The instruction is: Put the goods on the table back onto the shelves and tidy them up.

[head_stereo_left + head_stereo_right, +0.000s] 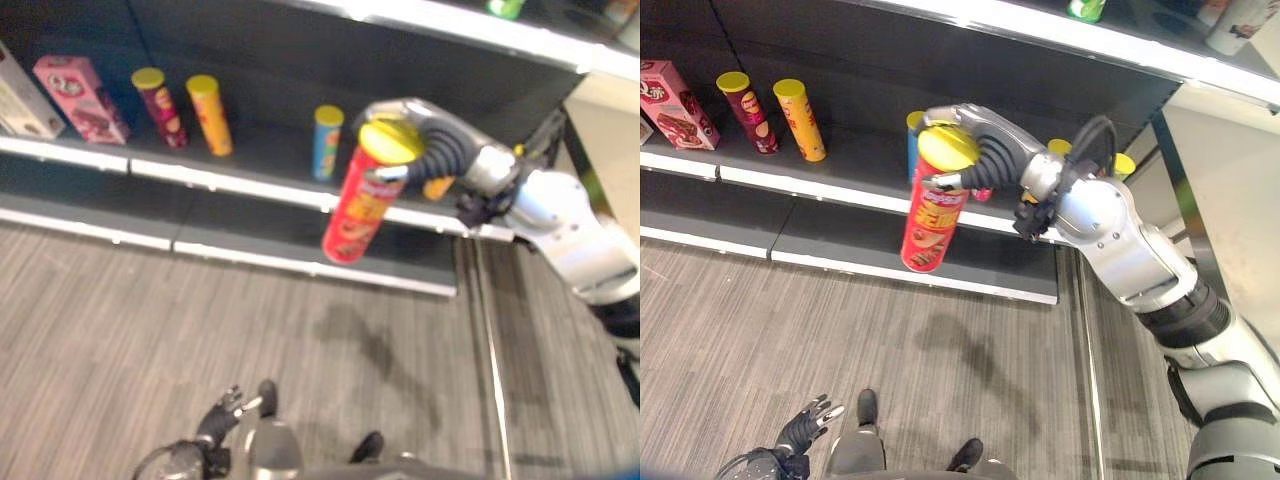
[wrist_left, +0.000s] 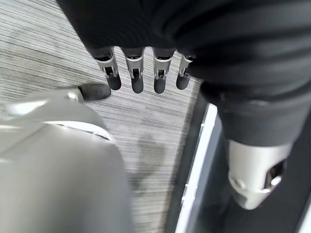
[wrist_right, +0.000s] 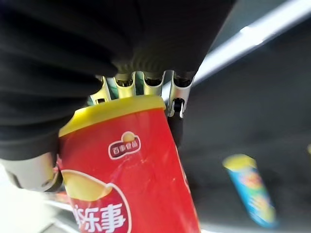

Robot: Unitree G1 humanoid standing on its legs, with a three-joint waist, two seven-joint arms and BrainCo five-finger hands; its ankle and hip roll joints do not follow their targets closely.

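My right hand (image 1: 985,150) is curled round the top of a red chip can with a yellow lid (image 1: 930,215), also seen as the red can (image 1: 360,205) (image 3: 126,179). The can hangs tilted in the air in front of the dark middle shelf (image 1: 840,165). Behind it on that shelf stands a blue can (image 1: 327,140) (image 3: 250,191). My left hand (image 1: 805,425) hangs low over the floor with its fingers (image 2: 136,73) straight and nothing in it.
On the same shelf to the left stand a yellow can (image 1: 210,113), a dark red can (image 1: 160,106) and a pink box (image 1: 80,97). More yellow-lidded cans (image 1: 1122,164) stand behind my right arm. A lower shelf (image 1: 300,240) runs beneath, above grey striped floor.
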